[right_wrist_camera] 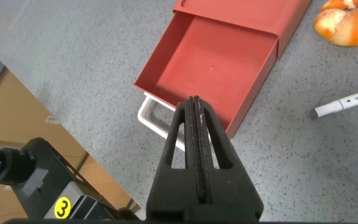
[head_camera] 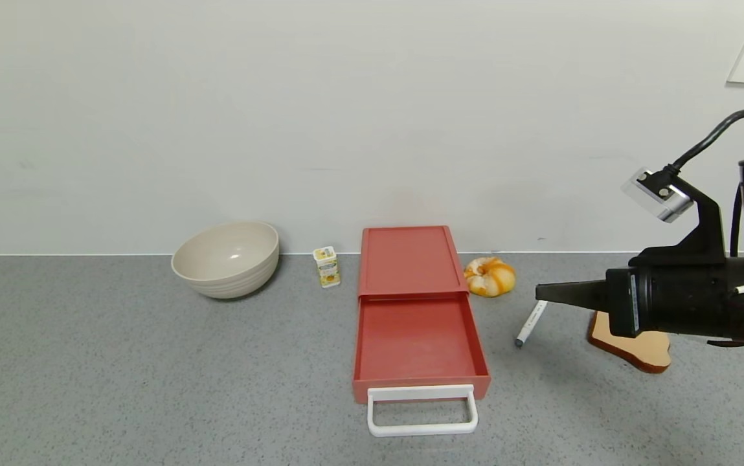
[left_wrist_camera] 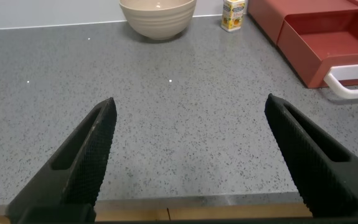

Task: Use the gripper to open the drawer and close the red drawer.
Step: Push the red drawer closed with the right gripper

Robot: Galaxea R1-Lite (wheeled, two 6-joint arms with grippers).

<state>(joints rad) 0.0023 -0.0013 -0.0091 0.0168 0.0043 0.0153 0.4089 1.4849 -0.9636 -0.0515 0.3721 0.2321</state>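
The dusty-red drawer [head_camera: 410,259] sits mid-counter with its tray [head_camera: 416,340] pulled out toward me and empty. Its white loop handle [head_camera: 422,410] points to the counter's front edge. My right gripper [head_camera: 540,292] is shut on nothing, raised to the right of the drawer and apart from it. In the right wrist view its tips [right_wrist_camera: 195,101] hang above the open tray's corner [right_wrist_camera: 210,68] and the handle [right_wrist_camera: 149,116]. My left gripper [left_wrist_camera: 188,109] is open and empty over bare counter near the front edge; the drawer [left_wrist_camera: 328,43] lies off to its side.
A beige bowl [head_camera: 226,257] and a small yellow carton [head_camera: 327,266] stand left of the drawer by the wall. An orange-and-white bread roll [head_camera: 489,276], a white marker [head_camera: 530,323] and a slice of bread lie to its right, below my right arm.
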